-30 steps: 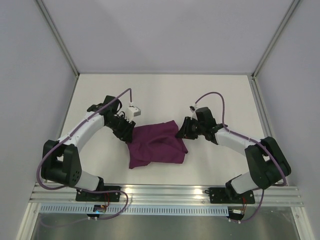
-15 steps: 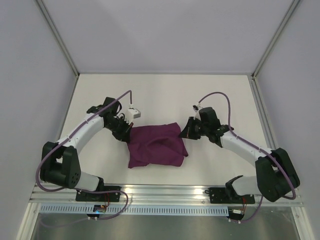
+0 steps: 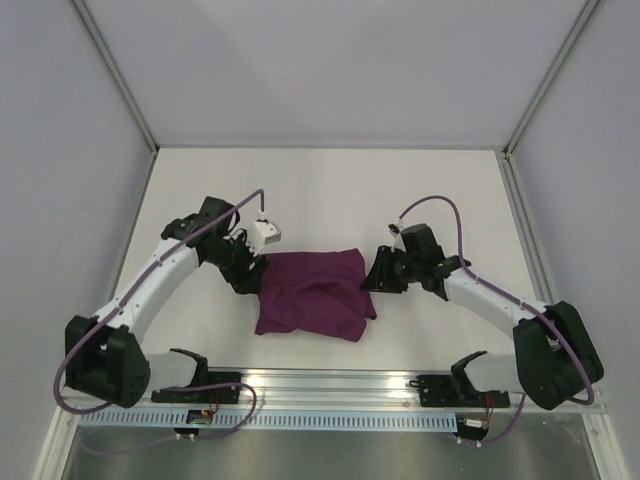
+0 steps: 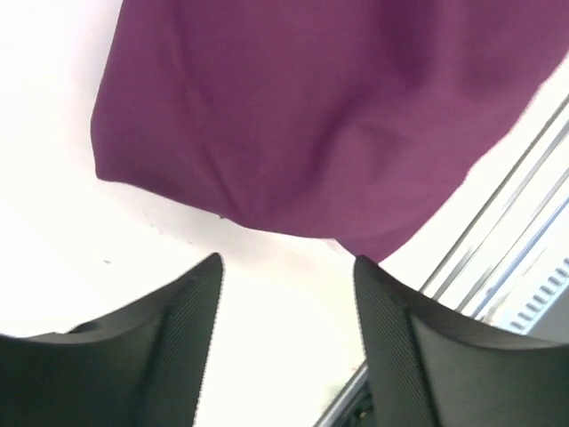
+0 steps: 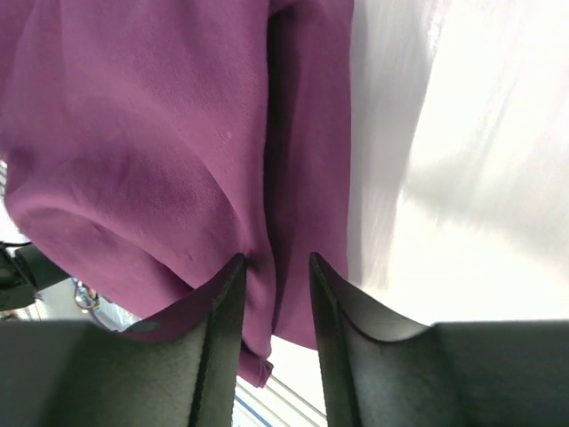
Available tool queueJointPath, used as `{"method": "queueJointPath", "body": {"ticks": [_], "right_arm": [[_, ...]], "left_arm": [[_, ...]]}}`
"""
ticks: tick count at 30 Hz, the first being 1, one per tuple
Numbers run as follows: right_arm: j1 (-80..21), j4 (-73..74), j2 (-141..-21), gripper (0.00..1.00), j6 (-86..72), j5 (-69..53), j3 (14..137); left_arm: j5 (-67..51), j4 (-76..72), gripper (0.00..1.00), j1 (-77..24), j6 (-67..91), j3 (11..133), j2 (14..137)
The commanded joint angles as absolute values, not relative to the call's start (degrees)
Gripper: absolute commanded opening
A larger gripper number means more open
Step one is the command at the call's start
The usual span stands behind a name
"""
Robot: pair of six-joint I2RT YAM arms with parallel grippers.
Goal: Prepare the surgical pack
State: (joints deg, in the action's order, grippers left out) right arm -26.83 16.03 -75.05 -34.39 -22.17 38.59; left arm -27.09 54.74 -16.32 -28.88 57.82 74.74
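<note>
The surgical pack (image 3: pixel 312 293) is a dark purple cloth bundle, folded shut, lying on the white table (image 3: pixel 330 190) between my arms. No steel tray, instruments or gauze show. My left gripper (image 3: pixel 247 276) is open and empty at the bundle's left edge; in the left wrist view the gripper (image 4: pixel 286 260) is over bare table, just short of the cloth (image 4: pixel 302 116). My right gripper (image 3: pixel 376 276) is at the bundle's right edge. In the right wrist view its jaws (image 5: pixel 276 258) stand a little apart, with a fold of the cloth (image 5: pixel 151 133) between the fingertips.
An aluminium rail (image 3: pixel 330 385) runs along the table's near edge and also shows in the left wrist view (image 4: pixel 524 222). Grey enclosure walls with metal posts (image 3: pixel 120 85) close the left, right and back sides.
The bundle's raised far right corner has dropped flat. My right gripper has drawn back slightly right and nearer. My left gripper has lifted a little at the bundle's left edge.
</note>
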Motion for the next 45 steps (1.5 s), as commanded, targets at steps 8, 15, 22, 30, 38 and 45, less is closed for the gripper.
{"method": "queueJointPath", "body": {"ticks": [8,15,22,30,38,45], "right_arm": [[-22.94,15.21,-67.41,0.39,-34.63,-27.68,29.37],[-22.94,5.47,-66.53,0.41,-36.47,-31.02,22.68],[-22.94,3.34,-67.85,0.40,-37.35,-30.32,20.92],[-22.94,-4.03,-72.32,0.41,-38.49,-32.69,20.22],[-22.94,-9.84,-75.85,0.32,-40.95,-34.63,19.60],[-22.85,-12.39,-77.43,0.13,-42.80,-34.45,19.51]], "left_arm": [[-4.54,52.22,0.97,-57.26,-34.53,60.21,65.02],[15.20,32.11,1.00,-81.10,-40.51,55.82,79.61],[23.19,16.63,0.94,-86.99,-42.09,51.95,88.50],[34.36,3.96,0.66,-89.12,-46.93,46.15,93.95],[33.50,9.30,0.00,-89.12,-42.11,46.66,89.84],[14.70,28.37,0.00,-89.03,-32.62,53.08,83.76]]}}
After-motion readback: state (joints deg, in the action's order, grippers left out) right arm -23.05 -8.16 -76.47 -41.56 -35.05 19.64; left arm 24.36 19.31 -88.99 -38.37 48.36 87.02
